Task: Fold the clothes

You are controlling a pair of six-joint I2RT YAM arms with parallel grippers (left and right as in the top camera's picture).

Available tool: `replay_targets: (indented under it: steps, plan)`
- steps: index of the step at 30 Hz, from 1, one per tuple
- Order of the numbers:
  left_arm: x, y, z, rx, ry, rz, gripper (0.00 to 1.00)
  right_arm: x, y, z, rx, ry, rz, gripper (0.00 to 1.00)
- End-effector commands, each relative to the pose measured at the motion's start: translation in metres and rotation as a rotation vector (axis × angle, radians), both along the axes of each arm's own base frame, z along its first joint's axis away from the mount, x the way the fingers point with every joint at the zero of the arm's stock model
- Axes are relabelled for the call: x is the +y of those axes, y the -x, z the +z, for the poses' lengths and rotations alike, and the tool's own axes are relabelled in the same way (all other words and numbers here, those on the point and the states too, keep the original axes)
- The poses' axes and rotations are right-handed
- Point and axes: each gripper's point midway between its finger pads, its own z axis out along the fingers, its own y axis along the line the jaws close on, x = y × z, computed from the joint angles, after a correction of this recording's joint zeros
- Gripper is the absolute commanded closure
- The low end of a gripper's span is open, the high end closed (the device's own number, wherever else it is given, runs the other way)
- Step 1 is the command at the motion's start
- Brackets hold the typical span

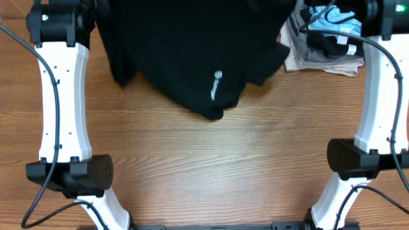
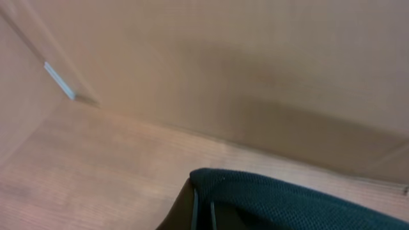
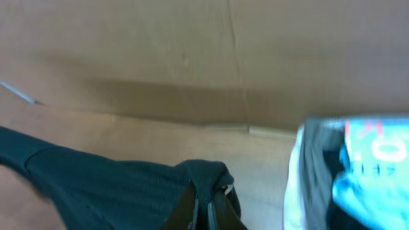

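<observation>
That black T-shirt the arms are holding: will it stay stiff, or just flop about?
Probably floppy: the black T-shirt shows crumpled, uneven edges in the overhead view, not a flat outline. Likely thin and light too, since it bunches into a small knot where the right fingers pinch it.

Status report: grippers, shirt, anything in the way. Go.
Both shut on black shirt: left gripper, right gripper. Shirt spans between them, logo showing. Clothes pile close on right arm's side.
</observation>
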Motion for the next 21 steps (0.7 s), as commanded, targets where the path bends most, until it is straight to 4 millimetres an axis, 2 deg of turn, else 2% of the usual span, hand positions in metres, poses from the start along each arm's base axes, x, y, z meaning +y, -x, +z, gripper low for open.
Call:
replay_targets:
  steps: [1,4,7,10,14,17,19,21]
  plan:
    - [0.026,0.007,0.057,-0.155,-0.063,0.047,0.96,-0.02,-0.004,0.032,-0.119,0.048,-0.087,0.96]
    - [0.024,0.012,0.084,-0.222,-0.073,0.041,0.96,-0.026,-0.003,0.042,-0.154,0.081,-0.101,0.96]
    - [0.024,0.019,0.082,-0.188,-0.077,0.034,0.96,-0.027,-0.001,0.036,-0.139,0.116,-0.091,0.96]
    - [0.023,0.03,0.052,-0.056,-0.07,0.031,0.96,-0.027,0.004,0.024,-0.099,0.152,-0.07,0.96]
    - [0.024,0.056,-0.013,0.206,-0.01,0.06,0.96,-0.026,0.016,0.0,0.008,0.171,-0.045,0.96]
    - [0.026,0.073,-0.051,0.343,0.067,0.114,0.96,-0.021,0.028,-0.018,0.096,0.155,-0.013,0.96]
    - [0.021,0.079,-0.063,0.399,0.085,0.098,0.96,-0.017,0.036,-0.024,0.135,0.141,0.008,0.96]
    - [0.019,0.082,-0.062,0.407,0.088,0.087,0.96,-0.016,0.04,-0.023,0.142,0.129,0.005,0.96]
